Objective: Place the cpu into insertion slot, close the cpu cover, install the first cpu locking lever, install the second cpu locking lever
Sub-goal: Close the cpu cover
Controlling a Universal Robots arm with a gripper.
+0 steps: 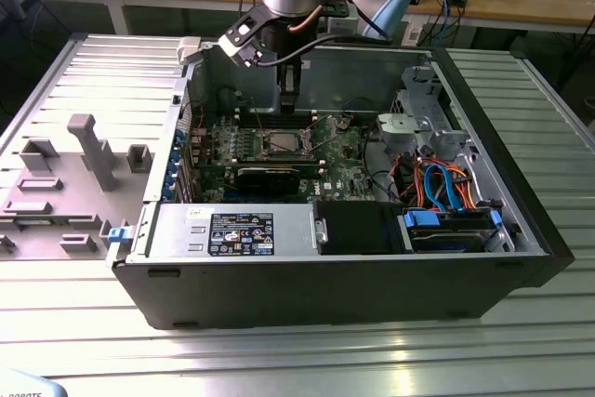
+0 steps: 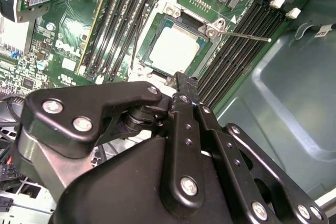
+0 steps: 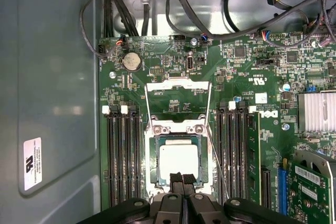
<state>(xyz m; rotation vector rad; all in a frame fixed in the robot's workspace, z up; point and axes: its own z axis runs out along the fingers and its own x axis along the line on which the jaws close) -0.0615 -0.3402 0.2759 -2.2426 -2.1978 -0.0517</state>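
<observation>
The chip (image 3: 178,162) lies in the socket (image 3: 155,145), cover (image 3: 178,85) flipped back; you'll find your gripper (image 3: 182,177) closed, empty, at the chip's edge.

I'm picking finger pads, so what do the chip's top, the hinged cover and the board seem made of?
The chip looks topped with bare metal, matte silvery-grey, evenly pale without glare. The cover looks like thin stamped sheet metal, brighter silver, with crisp cut edges round its window. The board looks like green-coated laminate, probably fibreglass, faintly glossy.
</observation>
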